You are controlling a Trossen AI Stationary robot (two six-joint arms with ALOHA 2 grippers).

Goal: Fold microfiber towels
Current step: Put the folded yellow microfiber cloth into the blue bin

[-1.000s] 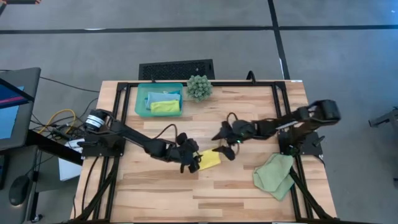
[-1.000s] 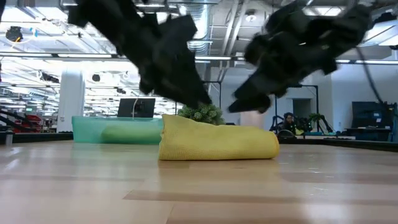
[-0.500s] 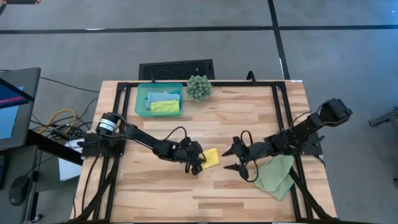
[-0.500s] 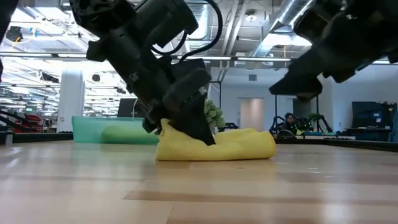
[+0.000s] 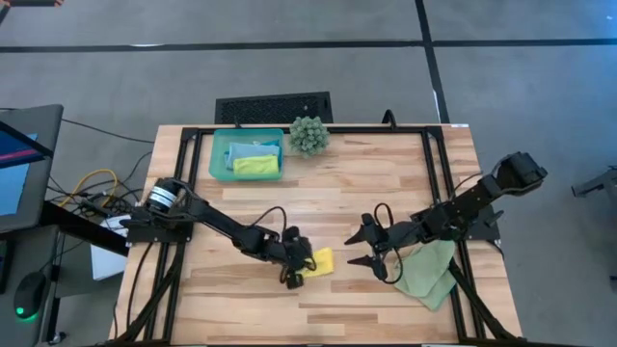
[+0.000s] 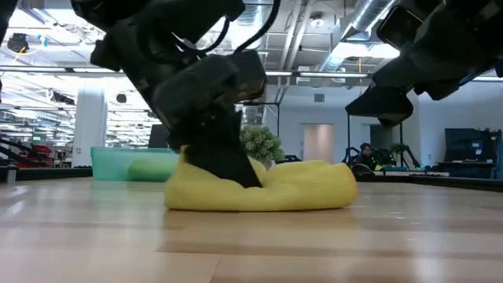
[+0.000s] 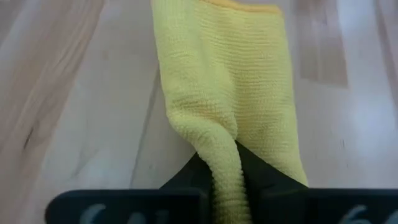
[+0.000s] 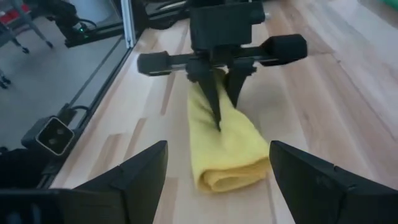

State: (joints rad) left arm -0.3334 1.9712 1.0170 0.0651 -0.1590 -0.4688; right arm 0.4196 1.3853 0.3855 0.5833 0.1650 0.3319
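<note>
The surface (image 5: 386, 193) is a pale wooden top of butcher-block planks, framed by black rails and set on a grey floor crossed by dark lines. Seen from above, a teal tray (image 5: 220, 155) is placed at about eleven o'clock, with a light blue towel (image 5: 253, 149) and a lime green towel (image 5: 256, 165) lying inside it. Just beside the tray, near twelve o'clock, a spiky green plant (image 5: 308, 135) is set. A black grille (image 5: 273, 106) is seen on the floor beyond the far edge.

Close to the centre, slightly toward six o'clock, the folded yellow towel (image 5: 321, 261) is found. One end of it is pinched between the closed fingers of the left gripper (image 5: 294, 273), a ridge of cloth being squeezed up between the fingers in the left wrist view. The right gripper (image 5: 364, 249) is held just beside the yellow towel, toward three o'clock, with its fingers spread wide and nothing between them. A pale sage green towel (image 5: 426, 273) is spread loosely at about four o'clock, near the surface's edge.

At nine o'clock, off the surface, a monitor (image 5: 17, 169) and a tangle of cables (image 5: 92, 188) are seen. In the low view, a large hall with exposed ceiling ducts, strip lights and distant desks is shown behind the yellow towel.
</note>
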